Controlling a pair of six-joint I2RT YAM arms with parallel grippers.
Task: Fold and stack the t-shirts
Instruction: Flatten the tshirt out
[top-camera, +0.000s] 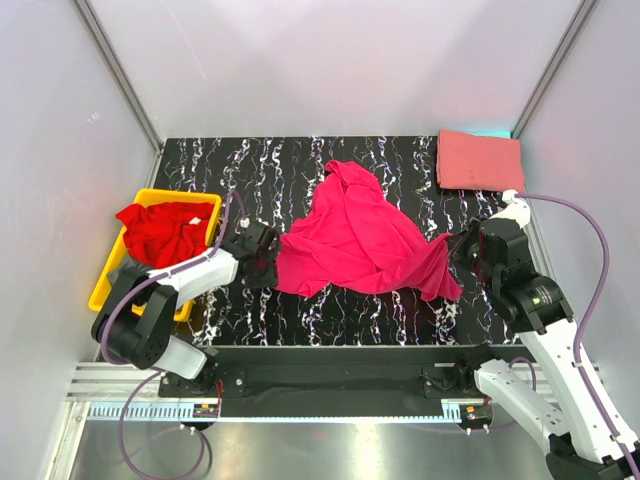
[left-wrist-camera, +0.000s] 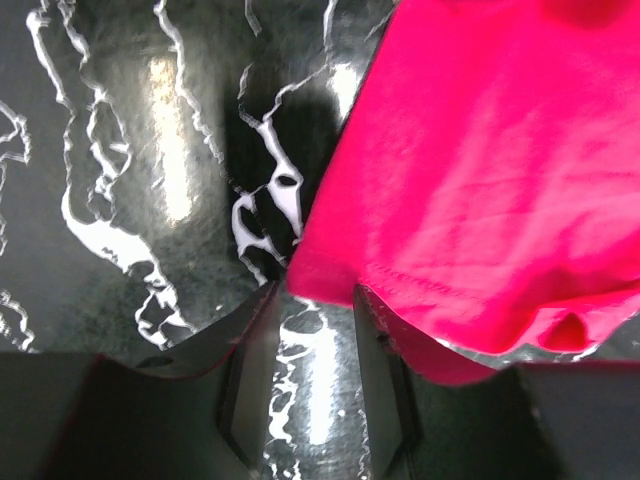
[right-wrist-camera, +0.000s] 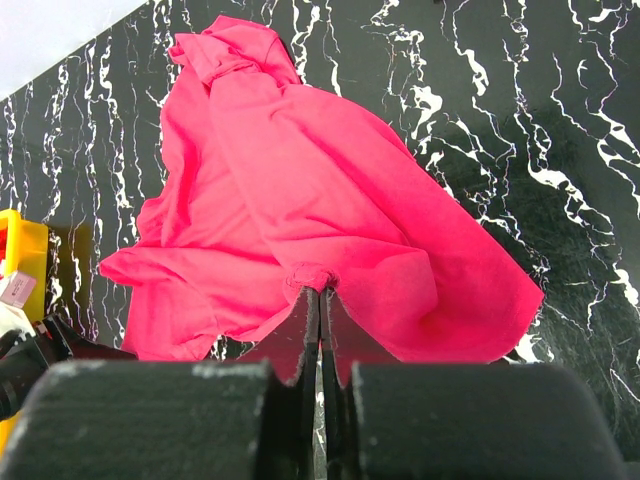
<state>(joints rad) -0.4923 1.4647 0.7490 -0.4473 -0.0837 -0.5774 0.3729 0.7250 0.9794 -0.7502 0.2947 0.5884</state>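
Observation:
A crumpled magenta t-shirt lies spread across the middle of the black marbled table. My right gripper is shut on a bunched pinch of its right-hand edge. My left gripper is low at the shirt's left hem with its jaws open. Bare table shows between them, and the hem lies across the tip of the right finger. A salmon t-shirt lies folded at the back right corner. A red t-shirt sits crumpled in the bin.
The yellow plastic bin stands at the table's left edge, close behind my left arm. White walls enclose the table on three sides. A purple cable loops from the right arm.

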